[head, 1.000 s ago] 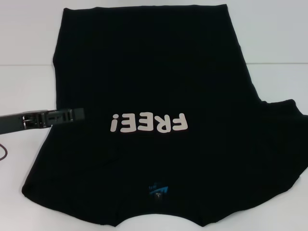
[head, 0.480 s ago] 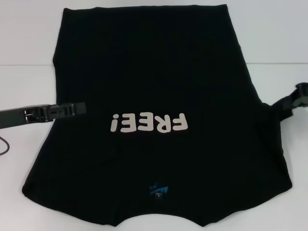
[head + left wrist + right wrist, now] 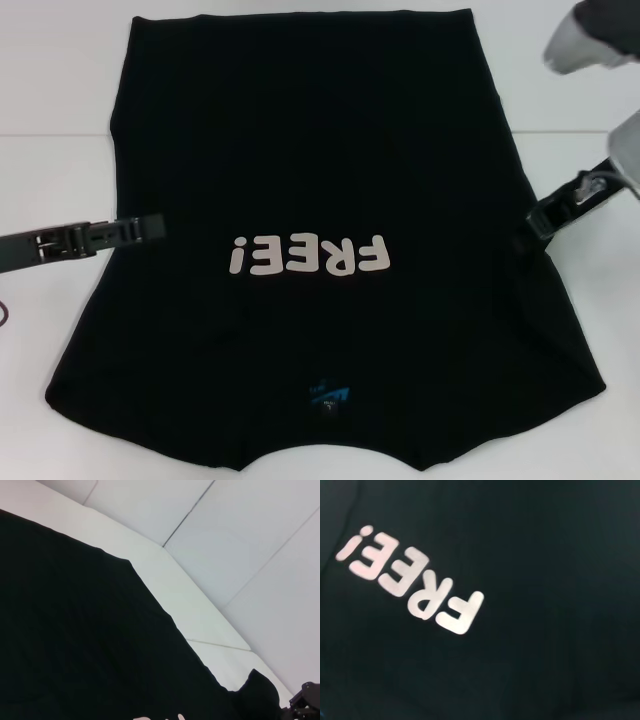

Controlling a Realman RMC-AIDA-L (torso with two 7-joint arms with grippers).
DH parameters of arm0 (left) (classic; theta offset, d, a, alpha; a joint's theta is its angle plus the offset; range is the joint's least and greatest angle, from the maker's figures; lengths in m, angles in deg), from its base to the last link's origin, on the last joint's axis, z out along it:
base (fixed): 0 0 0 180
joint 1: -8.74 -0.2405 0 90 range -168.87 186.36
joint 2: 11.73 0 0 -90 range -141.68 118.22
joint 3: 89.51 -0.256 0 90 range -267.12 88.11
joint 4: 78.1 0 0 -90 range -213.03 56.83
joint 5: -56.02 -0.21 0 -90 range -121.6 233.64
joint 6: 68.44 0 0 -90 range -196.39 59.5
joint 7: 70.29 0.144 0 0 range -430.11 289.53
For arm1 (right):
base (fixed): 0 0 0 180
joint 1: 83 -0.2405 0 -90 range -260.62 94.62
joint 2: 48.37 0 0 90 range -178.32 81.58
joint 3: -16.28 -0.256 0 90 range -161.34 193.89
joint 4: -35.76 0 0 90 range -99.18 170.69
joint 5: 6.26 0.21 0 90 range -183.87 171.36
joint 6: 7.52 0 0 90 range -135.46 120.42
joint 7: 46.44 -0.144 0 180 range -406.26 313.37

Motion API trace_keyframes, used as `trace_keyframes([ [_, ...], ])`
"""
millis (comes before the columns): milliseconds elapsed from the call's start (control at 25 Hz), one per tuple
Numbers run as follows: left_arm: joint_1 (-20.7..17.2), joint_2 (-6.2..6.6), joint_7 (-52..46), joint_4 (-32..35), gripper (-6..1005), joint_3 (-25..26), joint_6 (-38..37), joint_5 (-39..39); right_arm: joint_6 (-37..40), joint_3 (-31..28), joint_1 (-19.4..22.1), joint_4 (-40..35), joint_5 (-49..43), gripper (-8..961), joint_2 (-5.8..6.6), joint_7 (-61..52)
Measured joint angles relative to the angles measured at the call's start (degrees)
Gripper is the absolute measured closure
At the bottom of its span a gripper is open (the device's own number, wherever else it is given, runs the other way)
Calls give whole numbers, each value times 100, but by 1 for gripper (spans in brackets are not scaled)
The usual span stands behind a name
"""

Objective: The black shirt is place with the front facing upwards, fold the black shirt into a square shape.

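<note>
The black shirt (image 3: 320, 150) lies spread on the white table (image 3: 50, 90), front up, with white "FREE!" letters (image 3: 307, 256) and a blue neck label (image 3: 328, 395) at the near edge. My right gripper (image 3: 534, 224) is at the shirt's right edge, shut on the right sleeve, which is drawn in over the body. My left gripper (image 3: 156, 228) is held high over the shirt's left edge. The right wrist view is filled by the shirt (image 3: 545, 555) and its letters (image 3: 415, 580). The left wrist view shows the shirt (image 3: 75, 630) and, far off, the right gripper (image 3: 304, 705).
Bare white table shows to the left (image 3: 40, 330) and right (image 3: 610, 320) of the shirt. A seam in the table runs across behind (image 3: 570, 131). The shirt's near hem reaches the bottom of the head view.
The right arm came in from the right, took the outstretched right sleeve and carried it inward over the shirt. The left gripper drew back slightly to the left.
</note>
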Motion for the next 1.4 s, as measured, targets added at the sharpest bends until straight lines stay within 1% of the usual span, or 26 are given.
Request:
trace_keyframes([
  [80,-12,0,12,0,388,42,4,12,-53,64,69,-217,-53,937,-137,163],
  [160,-16,0,14,0,389,52,8,23,-75,69,126,-370,-65,933,-198,233],
  [320,-15,3,14,0,392,55,13,36,-97,67,207,-493,-61,918,-215,399],
  [400,-15,-1,13,0,393,58,23,43,-181,44,299,-541,-64,705,-237,600],
  [520,-14,-7,-8,-2,395,109,27,60,-319,-115,409,-662,-55,594,-263,557],
  [600,-16,-8,-55,-7,396,161,16,64,-488,-550,532,-755,26,521,-251,187],
  [640,-24,-3,-151,-8,397,181,-2,64,-523,-870,576,-741,93,484,-204,-13],
  [680,-24,-3,-151,-8,398,181,-2,64,-509,-1248,619,-650,247,469,-118,-169],
  [720,-39,33,-422,-5,398,189,-38,27,-419,-1612,660,-513,430,453,-5,-241],
  [760,-51,60,-605,7,399,186,-79,-28,-258,-1900,701,-298,717,438,142,-241],
  [800,-74,114,-895,34,400,193,-149,-130,73,-2213,817,148,1257,423,434,-236],
  [840,-123,172,-1162,49,400,221,-262,-225,73,-2213,817,148,1257,408,434,-236],
  [920,-238,287,-1652,83,402,376,-537,-452,323,-2285,956,457,1719,377,664,-264],
  [960,-292,326,-1820,119,402,489,-694,-561,361,-2288,1029,514,1851,362,723,-289],
  [1000,-362,358,-2005,165,403,628,-847,-682,382,-2290,1149,520,1943,347,768,-361],
  [1080,-530,397,-2307,326,404,939,-1134,-1065,363,-2290,1189,503,1941,316,772,-390],
  [1120,-530,397,-2307,326,405,939,-1134,-1065,330,-2291,1224,493,1934,316,775,-408],
  [1240,-646,382,-2394,465,407,1012,-1149,-1526,302,-2292,1279,516,1929,316,778,-384],
  [1400,-668,340,-2297,481,414,939,-1041,-1857,276,-2286,1309,517,1929,317,746,-357],
])
